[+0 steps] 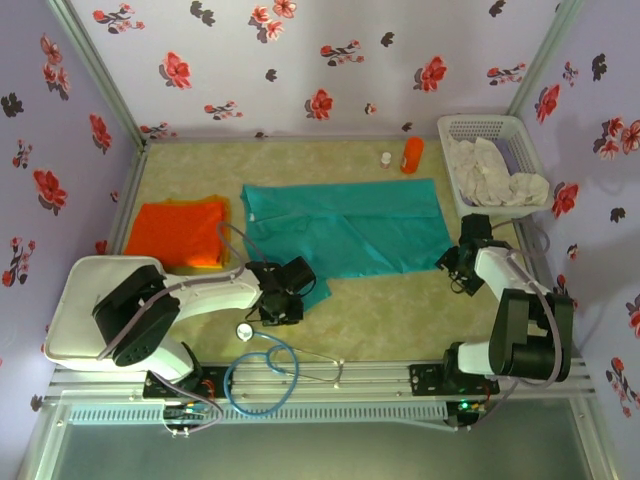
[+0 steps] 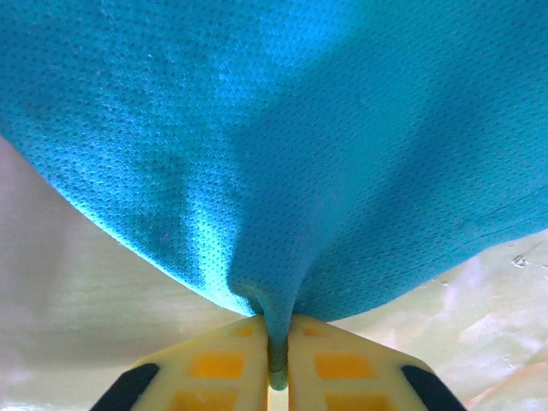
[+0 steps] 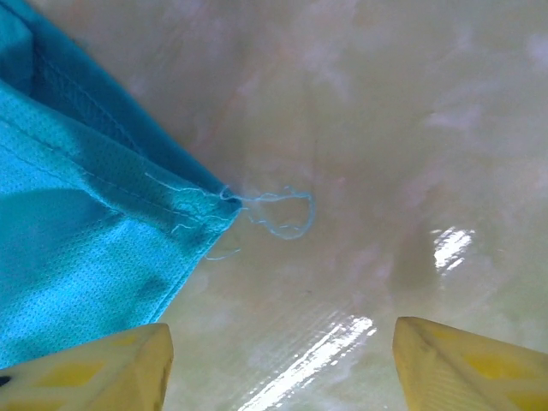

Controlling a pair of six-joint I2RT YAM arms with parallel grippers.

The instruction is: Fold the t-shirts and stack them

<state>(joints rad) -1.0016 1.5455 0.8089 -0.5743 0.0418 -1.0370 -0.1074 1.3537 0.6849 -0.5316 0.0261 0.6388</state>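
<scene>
The teal-green t-shirt (image 1: 345, 228) lies spread across the middle of the table. To its left, the orange t-shirt (image 1: 178, 235) rests as a flat folded square. My left gripper (image 1: 290, 290) is at the teal shirt's near-left corner. In the left wrist view that gripper (image 2: 276, 342) is shut on a pinched fold of the teal cloth (image 2: 282, 128), which rises off the table. My right gripper (image 1: 452, 262) sits by the shirt's near-right corner. In the right wrist view this gripper (image 3: 282, 360) stands open over bare table, the frayed teal corner (image 3: 94, 248) just ahead on its left.
A white basket (image 1: 478, 121) holding white cloths (image 1: 495, 170) stands at the back right. An orange bottle (image 1: 412, 154) and a small white jar (image 1: 385, 159) stand behind the teal shirt. A blue stethoscope (image 1: 262, 370) lies at the near edge.
</scene>
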